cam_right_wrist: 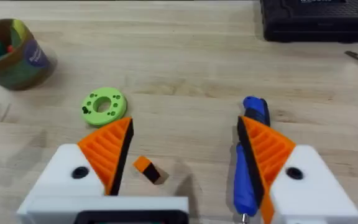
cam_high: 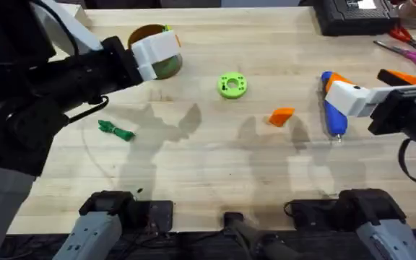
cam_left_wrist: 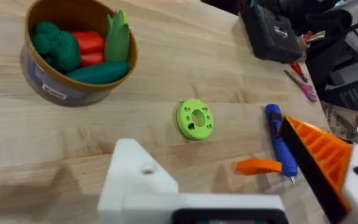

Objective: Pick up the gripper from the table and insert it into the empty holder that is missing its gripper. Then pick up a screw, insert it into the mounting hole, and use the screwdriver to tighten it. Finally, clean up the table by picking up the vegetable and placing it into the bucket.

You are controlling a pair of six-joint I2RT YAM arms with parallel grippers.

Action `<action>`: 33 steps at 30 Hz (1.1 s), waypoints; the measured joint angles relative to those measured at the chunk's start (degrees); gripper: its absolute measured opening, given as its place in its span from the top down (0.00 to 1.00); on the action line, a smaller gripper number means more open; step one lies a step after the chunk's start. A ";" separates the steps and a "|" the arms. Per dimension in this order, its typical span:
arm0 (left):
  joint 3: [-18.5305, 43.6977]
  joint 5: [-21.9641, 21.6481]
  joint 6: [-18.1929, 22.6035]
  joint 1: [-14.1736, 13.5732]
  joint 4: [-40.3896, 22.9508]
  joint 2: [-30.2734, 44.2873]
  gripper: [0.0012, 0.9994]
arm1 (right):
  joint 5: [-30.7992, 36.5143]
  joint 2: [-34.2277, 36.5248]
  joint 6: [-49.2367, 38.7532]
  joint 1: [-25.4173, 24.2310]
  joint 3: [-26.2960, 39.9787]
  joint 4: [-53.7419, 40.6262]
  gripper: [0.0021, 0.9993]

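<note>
From overhead we see the large light wooden tabletop point(cam_high: 208, 155) with the small orange wedge-shaped plastic finger point(cam_high: 281, 116) lying loose right of centre, untouched, so we judge the first step, picking it up, has not begun. Just right of it lies the bright blue pen-shaped screwdriver point(cam_high: 334, 108), partly under the right gripper point(cam_high: 381, 87), which hovers near the right edge; from here we cannot tell its spread. The left gripper point(cam_high: 154, 54) hangs over the far-left area above the small round tub with orange rim point(cam_high: 150, 35); a dark-green toy vegetable point(cam_high: 115, 130) lies toward the left edge, and a bright green round disc with holes point(cam_high: 232, 85) sits mid-table. In the left wrist view, that gripper carries one orange ribbed pad point(cam_left_wrist: 322, 155) and a bare white angular plastic finger mount point(cam_left_wrist: 135, 180), the empty holder, so its fingers stand apart, pinching nothing; the tub already holds toy produce. In the right wrist view, both orange pads point(cam_right_wrist: 107, 149) are spread wide and hold nothing, the loose wedge on the table between them and the screwdriver beside the far pad. Next, we think the right gripper must descend and close on the wedge without nudging the screwdriver.
</note>
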 joint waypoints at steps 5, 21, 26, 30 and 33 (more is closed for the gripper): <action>0.00 -0.02 0.24 0.00 1.71 0.00 0.01 | 0.00 0.00 0.00 0.00 0.00 0.02 0.03; -10.70 -6.64 14.15 -17.39 22.89 -14.15 0.01 | -0.01 0.00 0.00 0.00 0.00 0.00 0.03; -22.56 -9.29 15.80 -21.74 31.39 -22.39 0.01 | 0.00 0.00 0.00 0.00 0.00 0.02 0.03; -34.69 -10.56 16.79 -23.74 36.13 -33.45 0.01 | 0.00 0.00 0.00 0.00 0.00 0.02 0.03; -42.57 -11.07 17.13 -23.74 37.11 -46.60 0.01 | 0.00 0.00 0.00 0.00 0.00 0.02 0.03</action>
